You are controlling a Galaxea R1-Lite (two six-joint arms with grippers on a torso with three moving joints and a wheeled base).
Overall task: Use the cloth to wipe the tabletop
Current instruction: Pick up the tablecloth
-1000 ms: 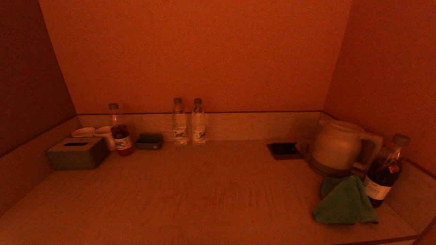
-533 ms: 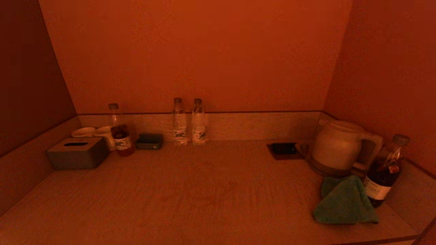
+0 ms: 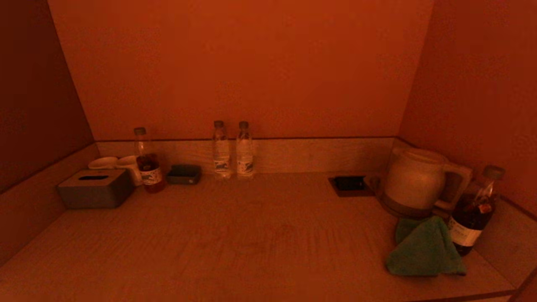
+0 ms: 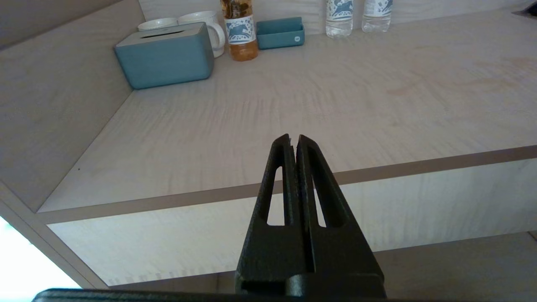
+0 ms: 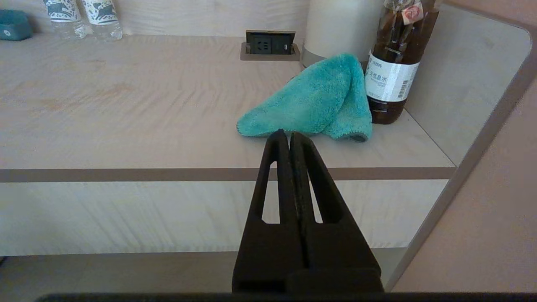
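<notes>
A teal cloth (image 3: 424,249) lies bunched at the right front of the wooden tabletop (image 3: 251,239), against a dark sauce bottle (image 3: 474,212). It also shows in the right wrist view (image 5: 310,100). My right gripper (image 5: 289,134) is shut and empty, held off the table's front edge, short of the cloth. My left gripper (image 4: 294,138) is shut and empty, off the front edge towards the left. Neither gripper shows in the head view.
A white kettle (image 3: 415,180), a socket box (image 3: 350,184), two water bottles (image 3: 233,149), a small tray (image 3: 184,174), a tea bottle (image 3: 147,161), two cups (image 3: 115,163) and a tissue box (image 3: 95,188) line the back and sides. Faint stains (image 4: 402,86) mark the middle.
</notes>
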